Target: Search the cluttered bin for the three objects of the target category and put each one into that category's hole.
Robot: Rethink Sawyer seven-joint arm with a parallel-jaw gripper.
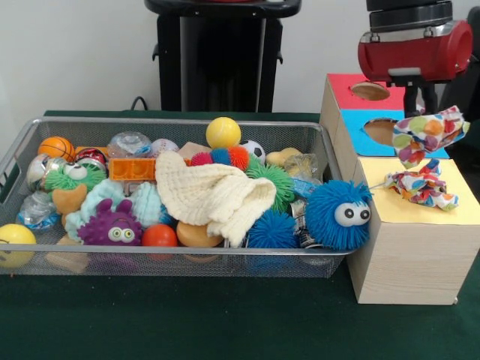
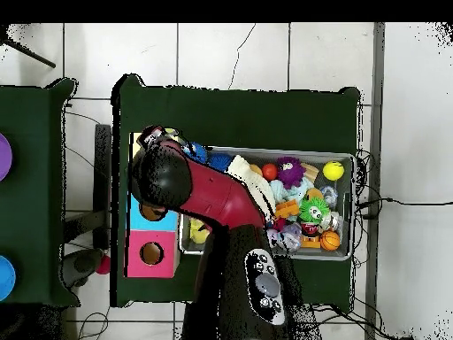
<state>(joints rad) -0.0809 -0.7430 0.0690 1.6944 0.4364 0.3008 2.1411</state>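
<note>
My gripper (image 1: 421,111) hangs above the boxes at the right and is shut on a printed cloth piece (image 1: 430,133), white with red, blue and yellow print, which dangles above the yellow-topped box (image 1: 450,214). A second printed cloth piece (image 1: 421,187) lies crumpled on the yellow top. The yellow top's hole does not show; that cloth may cover it. I see no third printed piece. The wire-mesh bin (image 1: 172,122) stands to the left, full of toys. In the overhead view the arm (image 2: 208,190) covers the gripper and most of the yellow-topped box and part of the blue-topped one.
A cream knitted cloth (image 1: 212,192) and a pale mint knitted cloth (image 1: 144,202) lie among balls and furry toys in the bin. A blue furry ball with eyes (image 1: 337,214) sits at the bin's right end. The blue-topped box (image 1: 358,133) and red-topped box (image 1: 341,86) stand behind the yellow one.
</note>
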